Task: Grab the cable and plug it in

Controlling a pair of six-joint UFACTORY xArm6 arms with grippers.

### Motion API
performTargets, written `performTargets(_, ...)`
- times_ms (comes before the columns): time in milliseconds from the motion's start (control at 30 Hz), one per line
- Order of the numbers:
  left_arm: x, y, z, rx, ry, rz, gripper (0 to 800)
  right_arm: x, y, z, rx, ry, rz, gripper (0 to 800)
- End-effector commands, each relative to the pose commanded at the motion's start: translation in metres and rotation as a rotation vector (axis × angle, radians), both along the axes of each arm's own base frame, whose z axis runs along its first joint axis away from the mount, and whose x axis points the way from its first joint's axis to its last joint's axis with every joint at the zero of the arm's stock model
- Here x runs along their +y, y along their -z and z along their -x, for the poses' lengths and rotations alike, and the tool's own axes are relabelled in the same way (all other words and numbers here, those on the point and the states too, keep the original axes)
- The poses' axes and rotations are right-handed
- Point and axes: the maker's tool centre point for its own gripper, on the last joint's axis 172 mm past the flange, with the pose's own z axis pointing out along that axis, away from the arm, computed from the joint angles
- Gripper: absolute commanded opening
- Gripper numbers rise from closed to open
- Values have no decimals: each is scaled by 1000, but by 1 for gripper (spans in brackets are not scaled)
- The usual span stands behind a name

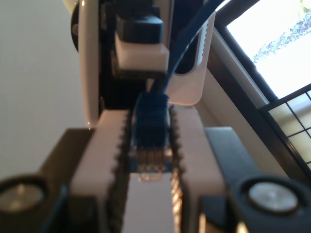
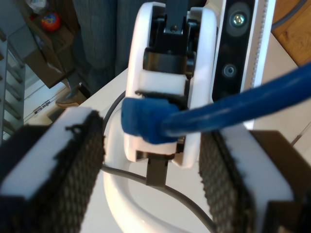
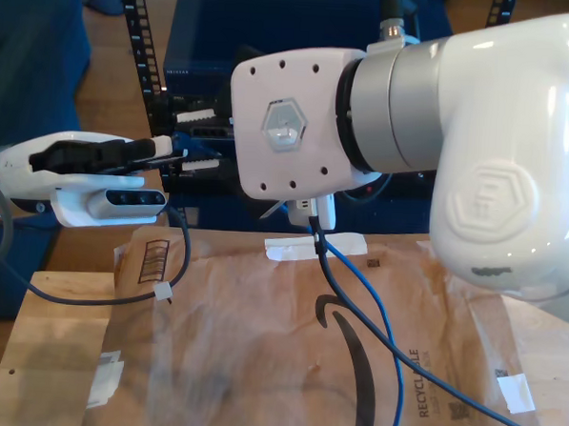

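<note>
One plug [image 1: 150, 133] of the cable [image 2: 233, 109] sits clamped between the ribbed pads of my first tool [image 1: 151, 165], contacts toward that camera, a hold that likely keeps it steady and aligned for insertion. My second tool [image 2: 151, 162] faces it with jaws wide apart either side of the cable just behind the plug, gripping nothing, probably placed to steady the cord. In the exterior view the slack trails across the paper-covered worktop [image 3: 210, 362].
</note>
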Motion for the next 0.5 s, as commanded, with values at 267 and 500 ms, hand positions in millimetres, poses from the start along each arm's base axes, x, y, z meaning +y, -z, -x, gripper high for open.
performTargets(267, 0, 0, -1, -2, -1, -2, 21, 1, 1, 1, 2, -3, 2, 254)
performTargets(500, 0, -1, -1, -4, -3, -3, 22, 1, 3, 0, 4, -3, 4, 224)
